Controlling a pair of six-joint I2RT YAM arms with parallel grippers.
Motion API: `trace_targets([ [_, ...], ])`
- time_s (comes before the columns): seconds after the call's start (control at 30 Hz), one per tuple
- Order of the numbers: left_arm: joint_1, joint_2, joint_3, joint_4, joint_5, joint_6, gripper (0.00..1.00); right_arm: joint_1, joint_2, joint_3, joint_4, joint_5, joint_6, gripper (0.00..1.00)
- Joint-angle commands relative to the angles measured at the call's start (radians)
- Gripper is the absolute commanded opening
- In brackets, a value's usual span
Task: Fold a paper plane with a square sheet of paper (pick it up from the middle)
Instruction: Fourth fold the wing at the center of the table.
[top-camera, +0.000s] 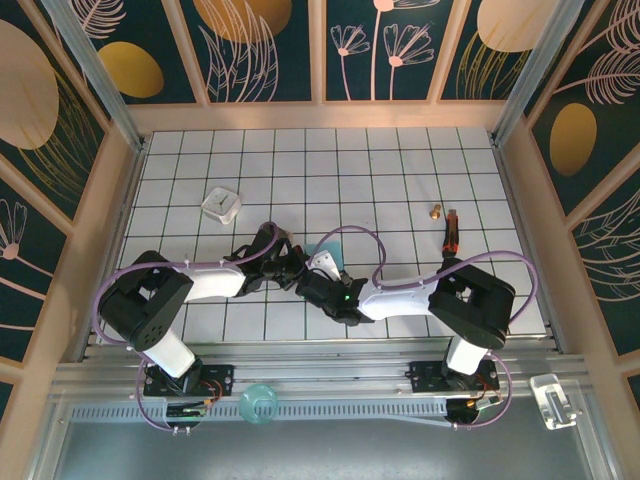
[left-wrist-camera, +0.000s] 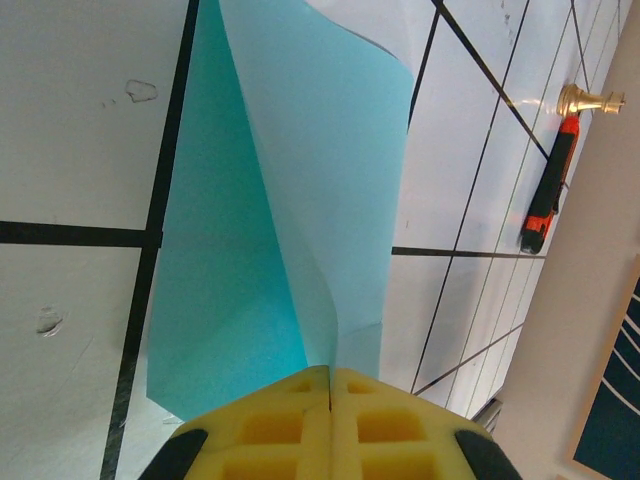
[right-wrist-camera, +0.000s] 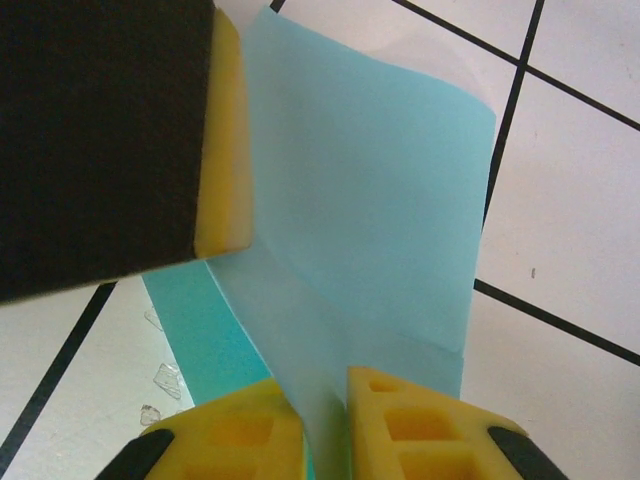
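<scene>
Sheet of paper (left-wrist-camera: 320, 180): partly raised off worktop (top-camera: 400, 160), mid-width, toward near edge. My left gripper (left-wrist-camera: 330, 375): clamped on it. My right gripper (right-wrist-camera: 325, 385): jaws narrowly astride it, grip uncertain. Handling: align edges, then pinch squarely.

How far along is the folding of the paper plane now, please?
Done: the thin light-blue square sheet of paper has been taken up and curls over itself. In hand: the left hand is shut on it; the right hand has a finger on each side of it, grip unclear. Left: no pointed dart shape shows yet, so most folds remain.
</scene>
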Motion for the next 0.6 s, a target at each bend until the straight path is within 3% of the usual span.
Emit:
trace_targets([
  [0.0, -0.001, 0.012, 0.002, -0.035, 0.013, -0.004, 0.00, 0.001, 0.012, 0.005, -0.001, 0.036, 0.016, 0.14],
  [0.23, -0.001, -0.017, -0.010, -0.033, -0.006, -0.006, 0.01, -0.019, -0.028, -0.071, 0.084, -0.006, 0.033, 0.02],
  [0.57, 0.000, -0.166, -0.015, -0.093, -0.110, 0.029, 0.36, -0.090, -0.188, -0.275, 0.355, -0.196, -0.032, 0.00],
])
